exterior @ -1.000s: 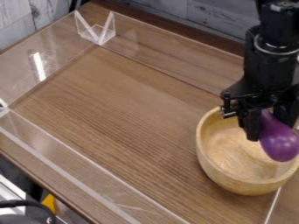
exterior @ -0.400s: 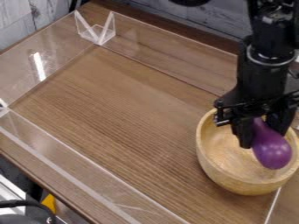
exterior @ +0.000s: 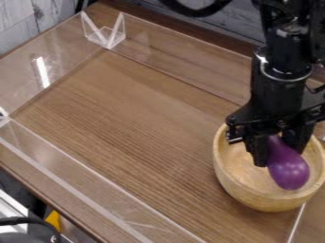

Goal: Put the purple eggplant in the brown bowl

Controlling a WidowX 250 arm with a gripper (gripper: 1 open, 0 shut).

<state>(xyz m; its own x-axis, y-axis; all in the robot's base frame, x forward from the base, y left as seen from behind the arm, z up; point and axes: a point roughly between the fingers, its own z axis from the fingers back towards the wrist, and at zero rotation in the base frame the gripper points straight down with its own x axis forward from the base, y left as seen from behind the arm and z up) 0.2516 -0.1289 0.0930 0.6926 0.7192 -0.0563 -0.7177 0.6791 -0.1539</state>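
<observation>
I see small glossy purple eggplant [exterior: 288, 170] hanging bulb-down over hollow of round light tan wooden bowl [exterior: 234, 174], pinched between black fingers [exterior: 268, 149], which stand part-open around its upper end. Bowl sits at near right corner of brown wood-grain surface [exterior: 133, 114]. Clear plastic walls [exterior: 57, 180] border surface; broad open wood left of bowl.

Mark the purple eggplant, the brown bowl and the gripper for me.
purple eggplant [exterior: 290, 170]: camera view, bulbous lower end.
brown bowl [exterior: 234, 180]: camera view, left rim.
gripper [exterior: 276, 139]: camera view, midway between its fingertips.
</observation>
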